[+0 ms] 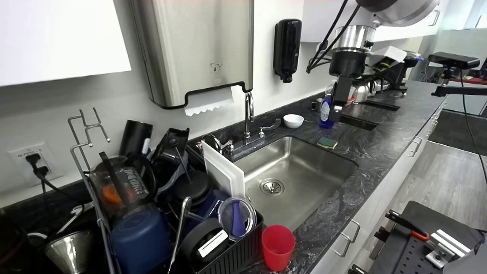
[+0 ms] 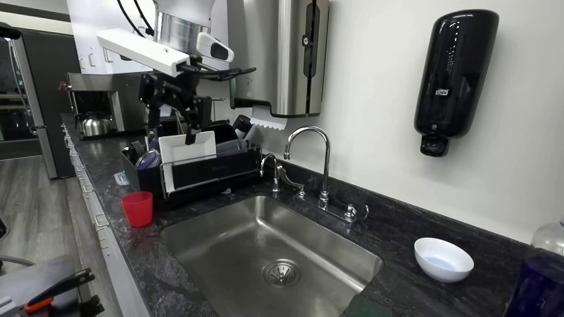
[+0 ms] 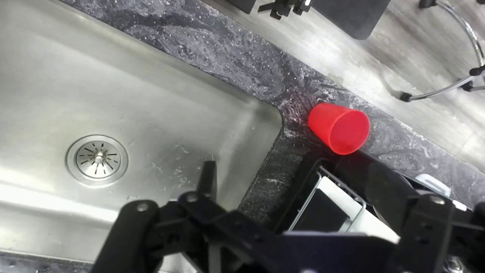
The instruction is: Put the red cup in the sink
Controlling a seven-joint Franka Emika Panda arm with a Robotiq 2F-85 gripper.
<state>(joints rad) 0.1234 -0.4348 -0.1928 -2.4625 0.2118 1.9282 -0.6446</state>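
The red cup (image 1: 278, 247) stands upright on the dark counter beside the sink's near corner in an exterior view. It shows in an exterior view (image 2: 138, 209) between the dish rack and the counter's front edge, and in the wrist view (image 3: 333, 127) with its mouth visible. The steel sink (image 1: 300, 205) holds nothing that I can see; it shows in an exterior view (image 2: 238, 246) and in the wrist view (image 3: 170, 102). My gripper (image 2: 172, 134) is open and hangs above the counter, apart from the cup. In the wrist view its fingers (image 3: 310, 193) are wide apart with nothing between them.
A full dish rack (image 2: 211, 169) stands beside the cup and sink, with a white plate (image 2: 187, 147) upright in it. A tall chrome faucet (image 2: 326, 167) rises behind the sink. A white bowl (image 1: 293, 121), a sponge (image 1: 327, 142) and a blue soap bottle (image 1: 325, 112) sit beyond the sink.
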